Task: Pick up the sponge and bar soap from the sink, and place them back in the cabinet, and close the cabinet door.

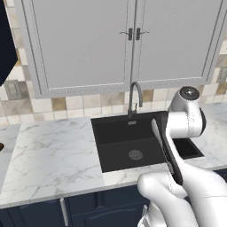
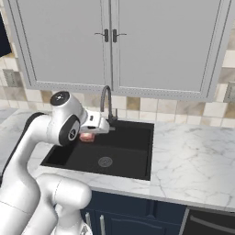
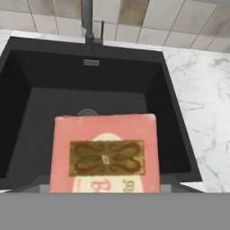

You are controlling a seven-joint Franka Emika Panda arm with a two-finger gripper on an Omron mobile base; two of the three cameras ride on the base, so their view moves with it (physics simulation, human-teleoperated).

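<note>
- Cabinet (image 1: 3,42): dark navy, cut off at the frame edge. Far left of the jaws and higher.
- Counter (image 2: 193,160): white marble, on both sides of the jaws, lower than them.
- Sink (image 2: 133,137): black recessed basin, directly beneath the jaws.
- Gripper (image 2: 88,132): hanging over the left rear part of the basin. Fingers themselves hidden. Jaws pinching the bar soap.
- Bar soap (image 3: 105,155): salmon-pink slab with a gold ornamental label. Held between the jaws, lifted clear of the basin floor; seen in the right base view as a small reddish block (image 2: 87,137) under the hand.
- Drain (image 2: 105,161): round, grey. Below the jaws, slightly to their right.
- Tap (image 2: 108,98): dark gooseneck, just right of the jaws and behind.
- Grey wall cabinets (image 2: 151,41): panelled doors closed. Above the jaws.
</note>
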